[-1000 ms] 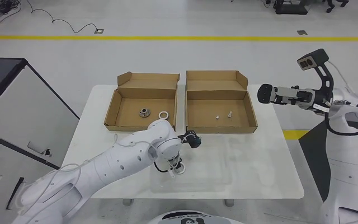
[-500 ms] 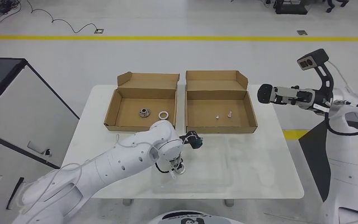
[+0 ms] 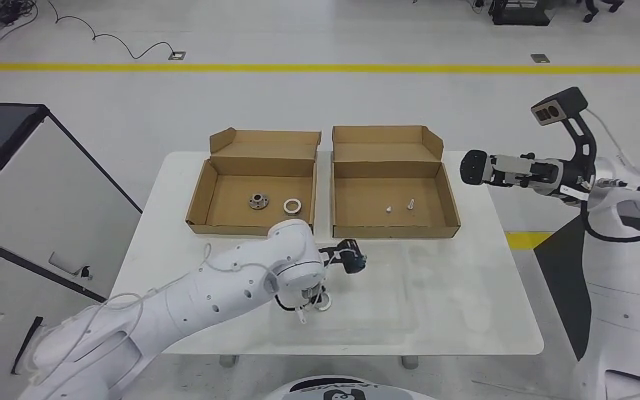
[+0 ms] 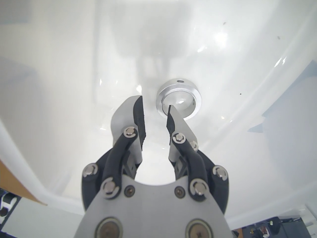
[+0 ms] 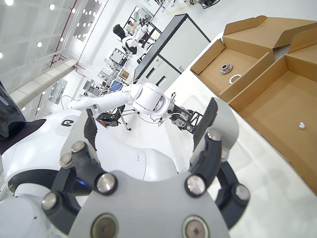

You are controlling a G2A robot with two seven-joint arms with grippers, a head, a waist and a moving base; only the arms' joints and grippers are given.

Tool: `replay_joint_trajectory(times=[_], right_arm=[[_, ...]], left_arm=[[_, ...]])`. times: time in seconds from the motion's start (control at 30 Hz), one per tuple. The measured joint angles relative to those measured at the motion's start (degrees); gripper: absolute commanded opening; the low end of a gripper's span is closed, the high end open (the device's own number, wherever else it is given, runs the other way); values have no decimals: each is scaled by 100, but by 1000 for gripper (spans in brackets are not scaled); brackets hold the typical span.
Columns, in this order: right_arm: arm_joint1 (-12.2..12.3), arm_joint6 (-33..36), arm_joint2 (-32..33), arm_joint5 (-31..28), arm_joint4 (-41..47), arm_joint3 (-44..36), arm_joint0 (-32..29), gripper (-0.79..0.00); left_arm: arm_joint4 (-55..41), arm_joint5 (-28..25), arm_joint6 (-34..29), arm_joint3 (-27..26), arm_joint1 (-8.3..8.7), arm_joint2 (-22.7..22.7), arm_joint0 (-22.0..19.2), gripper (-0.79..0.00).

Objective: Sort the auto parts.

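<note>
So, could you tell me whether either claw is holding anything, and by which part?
Nothing is held. The left claw stands open at the silver ring, not clamped; the right claw is open and empty.

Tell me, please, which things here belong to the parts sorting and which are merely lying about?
Job: metal collar; clear tray holding it; open left gripper close over the collar; left box with flanged hub and white ring; right box with two small fasteners.

Lying about: grey cabinet; floor cable.
</note>
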Motion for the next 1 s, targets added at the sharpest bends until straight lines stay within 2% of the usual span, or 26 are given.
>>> replay_joint_trajectory(times=[0.23,0.4,0.6,0.77,1.0], right_arm=[[0,0,0,0,0,0,0,0],[0,0,0,0,0,0,0,0],[0,0,0,0,0,0,0,0],[0,0,0,0,0,0,0,0],[0,0,0,0,0,0,0,0]], left_arm=[[-103,-676,0,-95,65,247,-257,-526],[-310,-679,7,-162,122,779,-682,-520],[-735,-830,157,-110,129,1078,-1095,-533],[-860,-910,237,-10,70,1221,-1211,-536],[-790,-989,316,94,-104,1219,-1096,-536]])
